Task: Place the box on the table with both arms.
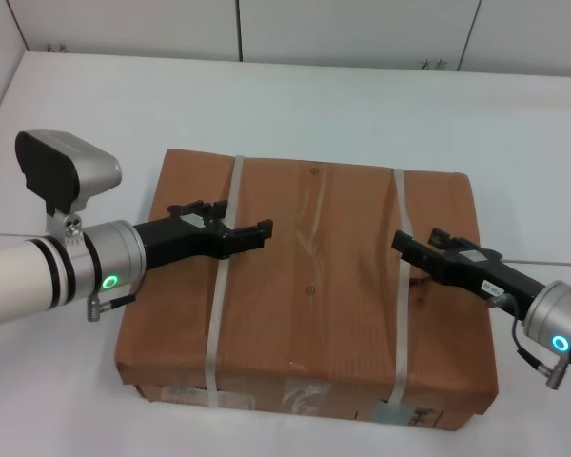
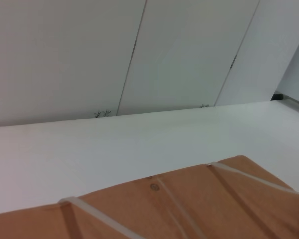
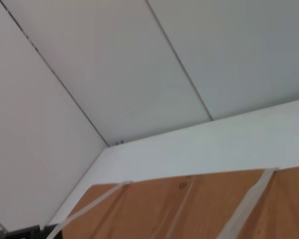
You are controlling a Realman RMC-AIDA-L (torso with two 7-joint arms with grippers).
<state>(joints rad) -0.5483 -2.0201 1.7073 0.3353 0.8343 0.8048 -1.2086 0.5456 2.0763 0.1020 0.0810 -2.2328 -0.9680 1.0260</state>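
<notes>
Item: large flat brown strapped cardboard box (image 1: 314, 295), centre frame on plain white worktop (image 1: 295, 105); black left hand (image 1: 252, 233) and right hand (image 1: 409, 249) above lid, fingers open; judged: withdraw both evenly, avoiding straps.

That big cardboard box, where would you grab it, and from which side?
By its two short ends, one gripper pressing in from each side. The box lies flat on the table and looks far too wide for one gripper. The left gripper and right gripper hover over its top, near the straps.
</notes>
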